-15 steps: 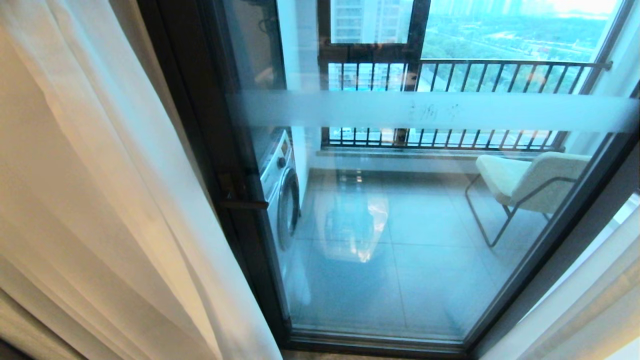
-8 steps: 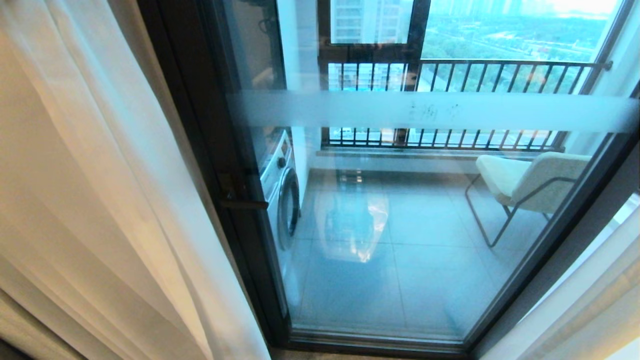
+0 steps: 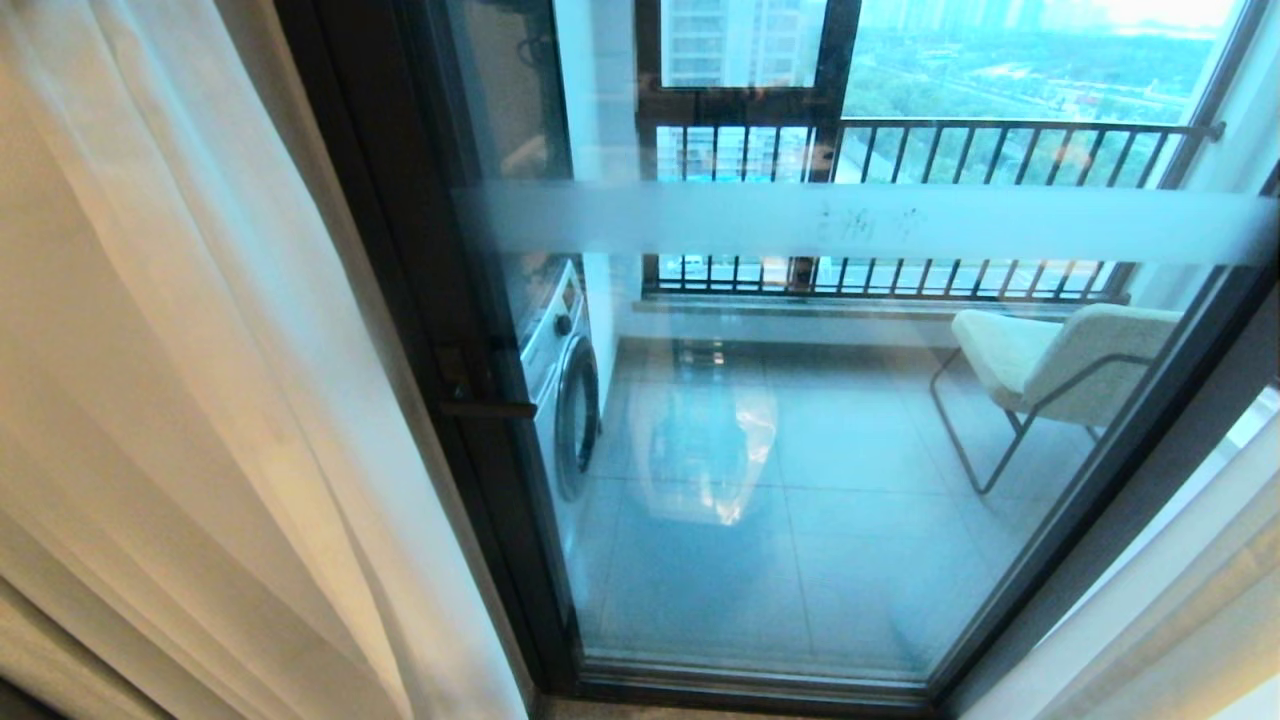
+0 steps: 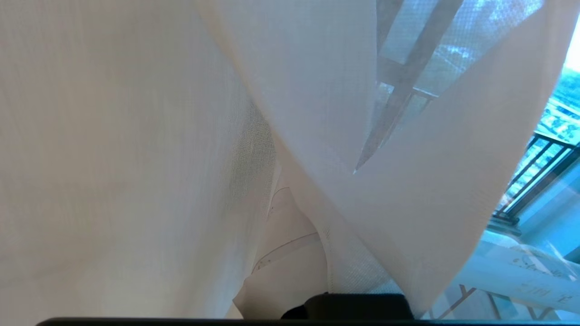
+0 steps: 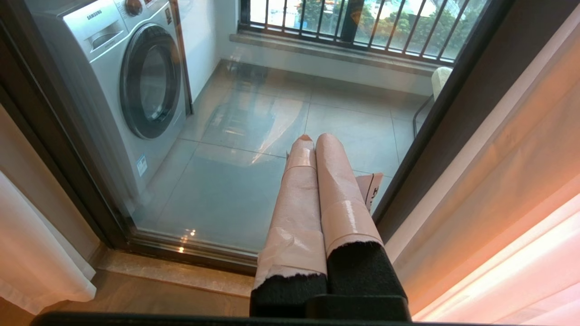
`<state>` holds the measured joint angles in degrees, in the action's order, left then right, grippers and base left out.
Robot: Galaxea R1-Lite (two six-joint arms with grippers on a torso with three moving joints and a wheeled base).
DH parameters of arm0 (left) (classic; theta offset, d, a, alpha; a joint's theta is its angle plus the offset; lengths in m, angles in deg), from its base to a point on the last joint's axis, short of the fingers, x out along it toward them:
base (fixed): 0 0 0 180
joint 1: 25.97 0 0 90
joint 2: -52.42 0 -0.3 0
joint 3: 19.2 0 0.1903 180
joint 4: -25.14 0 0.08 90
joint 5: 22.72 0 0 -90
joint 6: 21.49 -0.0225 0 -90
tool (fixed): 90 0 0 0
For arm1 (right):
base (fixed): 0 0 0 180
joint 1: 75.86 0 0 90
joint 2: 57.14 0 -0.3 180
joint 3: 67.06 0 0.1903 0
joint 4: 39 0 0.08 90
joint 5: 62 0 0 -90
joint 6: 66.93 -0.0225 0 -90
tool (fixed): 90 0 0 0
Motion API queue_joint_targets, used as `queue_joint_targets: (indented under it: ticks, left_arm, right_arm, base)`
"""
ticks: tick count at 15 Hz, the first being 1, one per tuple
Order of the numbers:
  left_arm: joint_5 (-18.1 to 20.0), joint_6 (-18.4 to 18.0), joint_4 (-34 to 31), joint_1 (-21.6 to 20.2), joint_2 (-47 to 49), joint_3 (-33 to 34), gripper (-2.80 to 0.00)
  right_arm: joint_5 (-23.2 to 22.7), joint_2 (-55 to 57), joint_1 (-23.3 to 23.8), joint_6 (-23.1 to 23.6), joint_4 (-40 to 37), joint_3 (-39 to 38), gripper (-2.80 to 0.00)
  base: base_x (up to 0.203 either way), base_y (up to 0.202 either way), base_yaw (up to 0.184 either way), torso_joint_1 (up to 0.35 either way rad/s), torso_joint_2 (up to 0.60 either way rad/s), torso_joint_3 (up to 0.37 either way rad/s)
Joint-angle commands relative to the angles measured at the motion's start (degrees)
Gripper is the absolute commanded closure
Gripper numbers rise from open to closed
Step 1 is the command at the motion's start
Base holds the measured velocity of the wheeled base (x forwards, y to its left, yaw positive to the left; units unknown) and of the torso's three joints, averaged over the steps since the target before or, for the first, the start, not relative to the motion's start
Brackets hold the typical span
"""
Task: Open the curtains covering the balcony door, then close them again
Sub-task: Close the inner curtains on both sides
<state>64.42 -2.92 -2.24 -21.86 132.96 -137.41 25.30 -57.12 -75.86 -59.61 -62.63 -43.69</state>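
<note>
- Left gripper (image 4: 294, 253): buried in the folds of the curtains (image 4: 136, 158). Its taped fingers (image 4: 290, 226) show only faintly through the sheer cloth; they sit pressed together. Whether cloth is pinched between them cannot be told, since the fabric drapes over and around the whole tool.
- Around the left gripper: white sheer fabric fills almost the whole left wrist view, one fold crossing over another just ahead of the fingertips. Beyond the fabric edge, to one side, the glass and the frosted band of the balcony door (image 4: 521, 280) appear.
- Right gripper (image 5: 312, 138): fingers (image 5: 337, 181) closed flat against each other, holding nothing, pointed at the lower glass of the door and apart from it.
- Outward from the right gripper: a curtain panel hangs close on each side of it; the door sill lies below; behind the glass stand a washing machine (image 5: 136, 77), tiled floor and a chair (image 3: 1060, 365).
- Head view: neither arm is visible. The curtains (image 3: 200, 400) are drawn aside to both edges, leaving the balcony door (image 3: 800, 450) uncovered and shut.
</note>
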Motion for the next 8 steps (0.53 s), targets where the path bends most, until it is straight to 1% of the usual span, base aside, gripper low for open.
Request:
queue_joint_targets:
  ticks: [1, 7, 8]
  left_arm:
    - [0.0, 0.1, 0.0, 0.0, 0.1, 0.0, 0.00]
    - [0.0, 0.1, 0.1, 0.0, 0.0, 0.4, 0.00]
    - [0.0, 0.1, 0.1, 0.0, 0.0, 0.4, 0.00]
  right_arm:
    - [0.0, 0.0, 0.0, 0.1, 0.0, 0.0, 0.00]
    - [0.0, 0.0, 0.0, 0.1, 0.0, 0.0, 0.00]
    - [0.0, 0.0, 0.0, 0.1, 0.0, 0.0, 0.00]
  base:
    - [0.000, 0.000, 0.000, 0.000, 0.00, 0.000]
    - [0.000, 0.000, 0.000, 0.000, 0.00, 0.000]
    - [0.001, -0.073, 0.008, -0.001, 0.00, 0.006]
